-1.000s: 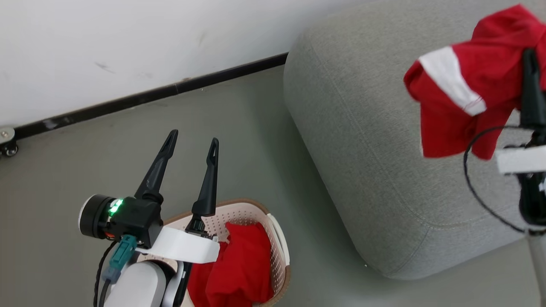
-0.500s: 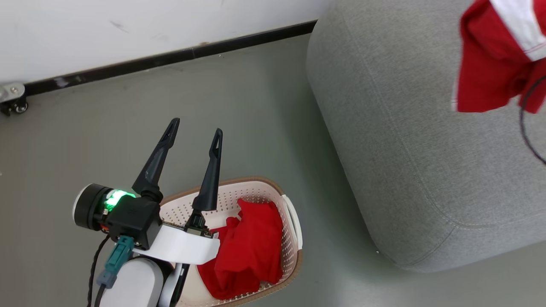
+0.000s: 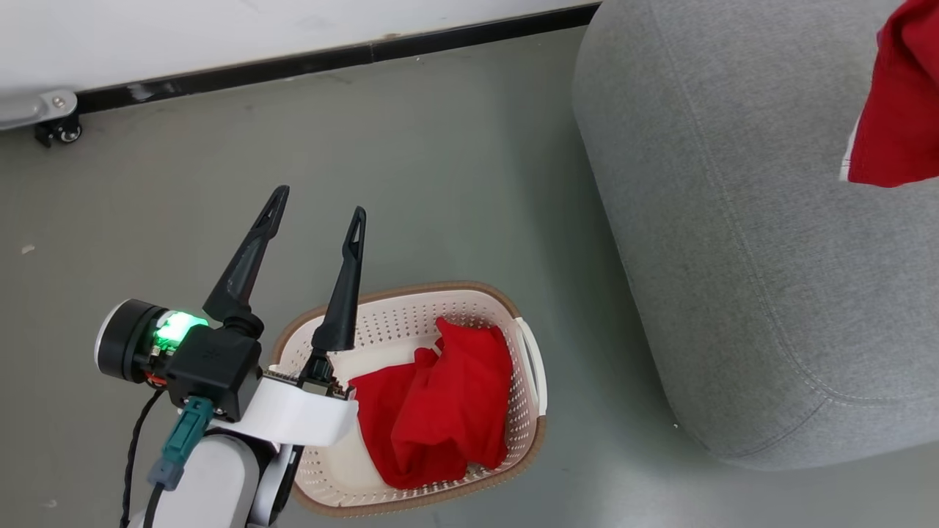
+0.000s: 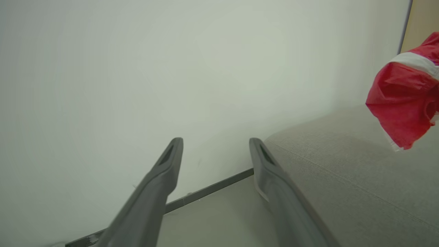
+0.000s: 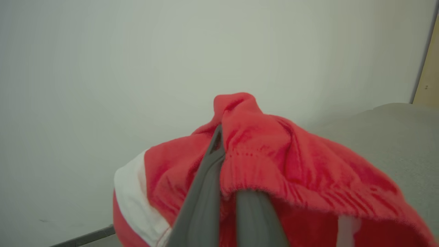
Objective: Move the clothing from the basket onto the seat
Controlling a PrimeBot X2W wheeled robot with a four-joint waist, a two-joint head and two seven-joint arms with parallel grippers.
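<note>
Pinching a red garment (image 5: pixel 291 164) tight, your right claw (image 5: pixel 221 147) has its two fingers pressed together with the cloth bunched over them, so the soft thing cannot slip off while it is up in the air. The garment hangs loose from that pinch, with a white band on one side. It is above the seat (image 3: pixel 733 220) and not touching it, which looks like a good spot to let it drop. Your left claw (image 3: pixel 318 204) is spread wide and holds nothing. It hovers by the left edge of the basket (image 3: pixel 411 290), maybe so it is ready to reach in next. More clothing (image 3: pixel 440 411) lies crumpled in the right half of the basket, so the job looks only partly done. The basket sits on the floor (image 3: pixel 440 147) near the seat, which keeps each trip short. You may want to lower the garment a bit before you let go, so it lands on the seat and not on the floor.
</note>
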